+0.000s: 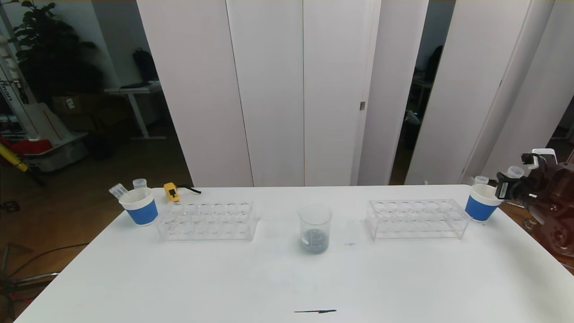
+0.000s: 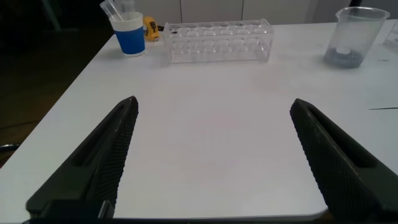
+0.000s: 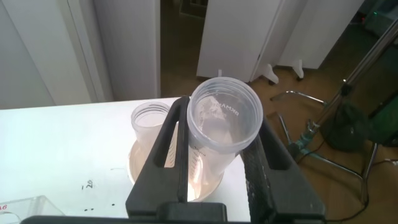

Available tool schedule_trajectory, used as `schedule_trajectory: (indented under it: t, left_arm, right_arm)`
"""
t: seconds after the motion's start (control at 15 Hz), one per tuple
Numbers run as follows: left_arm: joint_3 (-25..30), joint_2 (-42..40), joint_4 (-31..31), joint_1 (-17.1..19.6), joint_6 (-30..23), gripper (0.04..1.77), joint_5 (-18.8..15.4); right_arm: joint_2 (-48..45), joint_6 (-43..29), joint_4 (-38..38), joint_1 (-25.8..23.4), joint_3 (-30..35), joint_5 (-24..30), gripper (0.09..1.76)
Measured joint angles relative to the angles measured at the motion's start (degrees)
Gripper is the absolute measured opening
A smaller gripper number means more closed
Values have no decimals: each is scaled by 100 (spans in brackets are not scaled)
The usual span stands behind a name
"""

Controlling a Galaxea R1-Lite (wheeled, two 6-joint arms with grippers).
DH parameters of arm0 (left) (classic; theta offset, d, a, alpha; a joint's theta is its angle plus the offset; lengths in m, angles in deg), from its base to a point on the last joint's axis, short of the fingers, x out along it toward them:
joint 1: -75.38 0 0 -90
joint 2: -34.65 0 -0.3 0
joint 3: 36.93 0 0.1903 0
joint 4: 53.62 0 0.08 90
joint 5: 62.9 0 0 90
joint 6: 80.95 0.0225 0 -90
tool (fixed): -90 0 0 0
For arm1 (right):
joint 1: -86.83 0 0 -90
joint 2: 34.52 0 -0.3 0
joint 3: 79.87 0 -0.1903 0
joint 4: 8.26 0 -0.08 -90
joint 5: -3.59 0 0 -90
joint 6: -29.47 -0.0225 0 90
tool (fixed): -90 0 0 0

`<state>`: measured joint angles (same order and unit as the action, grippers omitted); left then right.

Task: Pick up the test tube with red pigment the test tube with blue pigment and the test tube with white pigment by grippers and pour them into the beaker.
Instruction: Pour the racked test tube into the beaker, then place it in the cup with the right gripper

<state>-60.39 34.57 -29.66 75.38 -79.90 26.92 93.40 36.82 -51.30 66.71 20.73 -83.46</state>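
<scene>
**Clear tube gripped above the right-hand cup**

The beaker (image 1: pixel 315 228) stands upright at the centre of the worktop (image 1: pixel 287 278), a shallow dark grey-blue pool in its bottom. My right gripper (image 3: pixel 214 155) is off at about 3 o'clock from it, at the worktop's right edge, clenched on a clear tube (image 3: pixel 224 121) whose open mouth faces my wrist camera. I cannot tell what pigment, if any, it holds. The tube hangs right over the right blue cup (image 1: pixel 480 202), and a second clear tube (image 3: pixel 149 121) stands in that cup just beside it.

Between that cup and the beaker lies the right clear rack (image 1: pixel 417 219), its wells showing no tubes. At 9 o'clock from the beaker sits the left clear rack (image 1: pixel 207 220), likewise without tubes that I can see. Farther out the same way stands the left blue cup (image 1: pixel 140 206) with two clear tubes leaning in it. A small yellow device (image 1: pixel 171 192) lies behind the left rack.

My left gripper (image 2: pixel 214 162) hovers low over the near left part of the worktop, its fingers spread wide and holding nothing. A dark streak (image 1: pixel 315 311) marks the worktop at 6 o'clock from the beaker.
</scene>
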Motion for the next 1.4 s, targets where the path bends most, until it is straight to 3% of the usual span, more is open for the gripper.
schedule_trajectory:
  t: [0.6, 1.4]
  left_arm:
    - [0, 0, 2, 0, 0, 175, -2]
    - [0, 0, 2, 0, -1, 175, 0]
  right_arm:
    - [52, -706, 4, -196, 161, -9, 58]
    - [-41, -738, 26, 13, 150, -17, 58]
